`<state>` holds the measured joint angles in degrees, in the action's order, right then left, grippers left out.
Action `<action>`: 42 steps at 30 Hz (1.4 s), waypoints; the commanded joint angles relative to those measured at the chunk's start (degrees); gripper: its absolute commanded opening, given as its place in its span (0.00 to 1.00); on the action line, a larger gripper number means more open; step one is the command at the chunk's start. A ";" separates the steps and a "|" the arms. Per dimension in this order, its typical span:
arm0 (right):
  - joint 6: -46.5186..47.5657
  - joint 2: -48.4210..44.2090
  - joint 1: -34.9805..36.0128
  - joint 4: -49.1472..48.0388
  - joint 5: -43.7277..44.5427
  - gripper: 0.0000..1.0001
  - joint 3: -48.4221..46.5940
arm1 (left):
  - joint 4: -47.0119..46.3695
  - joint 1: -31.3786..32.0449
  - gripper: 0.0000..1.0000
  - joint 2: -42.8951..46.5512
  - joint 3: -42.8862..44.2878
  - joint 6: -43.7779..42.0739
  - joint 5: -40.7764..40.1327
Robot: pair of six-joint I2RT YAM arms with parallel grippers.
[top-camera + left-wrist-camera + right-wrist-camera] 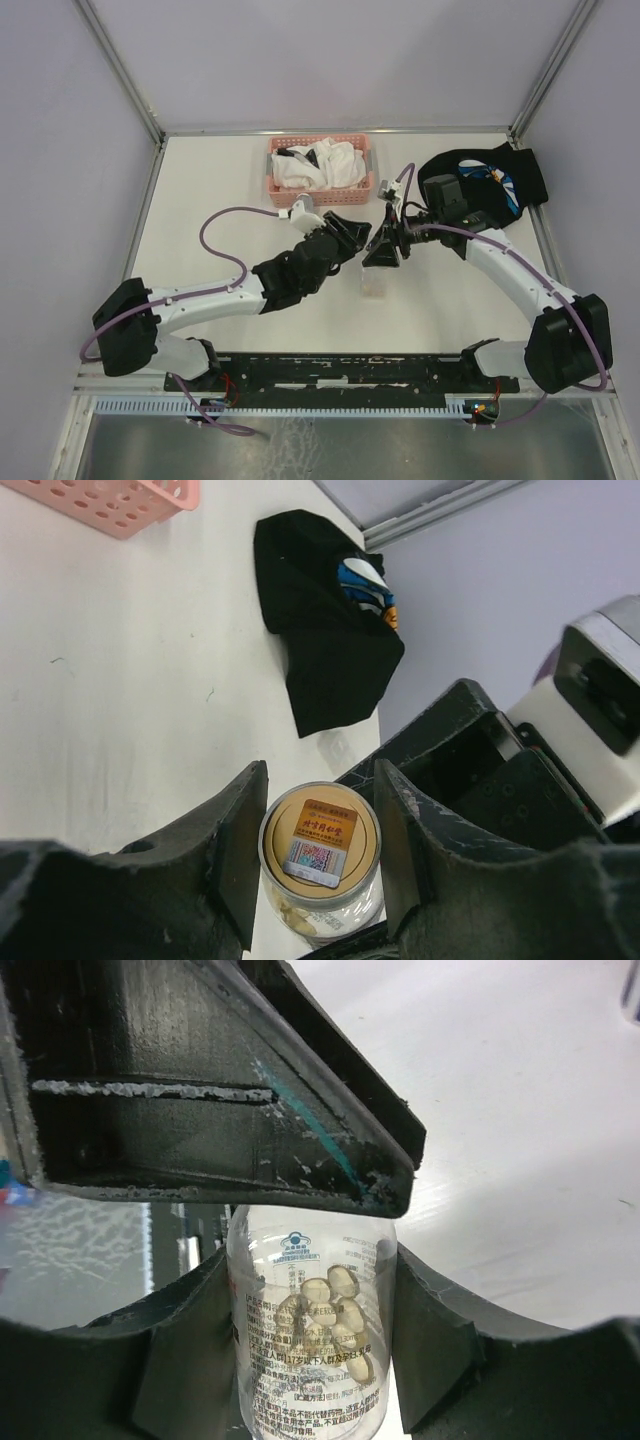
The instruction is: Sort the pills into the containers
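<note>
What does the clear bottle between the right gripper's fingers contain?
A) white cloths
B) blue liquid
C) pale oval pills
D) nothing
C: the right wrist view shows pale oval pills heaped inside the clear bottle that the right gripper clamps.

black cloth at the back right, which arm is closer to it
Right. The right arm has its wrist beside the black cloth; the left arm is beyond the pill bottle, further left.
</note>
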<state>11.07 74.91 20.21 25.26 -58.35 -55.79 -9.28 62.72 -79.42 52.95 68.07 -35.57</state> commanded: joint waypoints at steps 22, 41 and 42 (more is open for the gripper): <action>-13.42 0.27 -1.31 -13.87 -14.06 0.02 1.27 | -35.87 -8.55 0.96 10.47 -19.54 -17.72 24.59; 3.57 -2.54 -0.33 -2.09 -9.00 0.02 0.07 | -15.07 -8.38 0.85 14.94 -13.46 -8.56 21.84; 3.72 -2.49 -0.33 -1.98 -8.86 0.02 0.01 | -15.14 -8.32 0.83 14.27 -12.96 -8.18 22.86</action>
<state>11.62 74.13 19.51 22.65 -67.22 -52.93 -27.70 54.13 -63.35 35.73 56.29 -14.66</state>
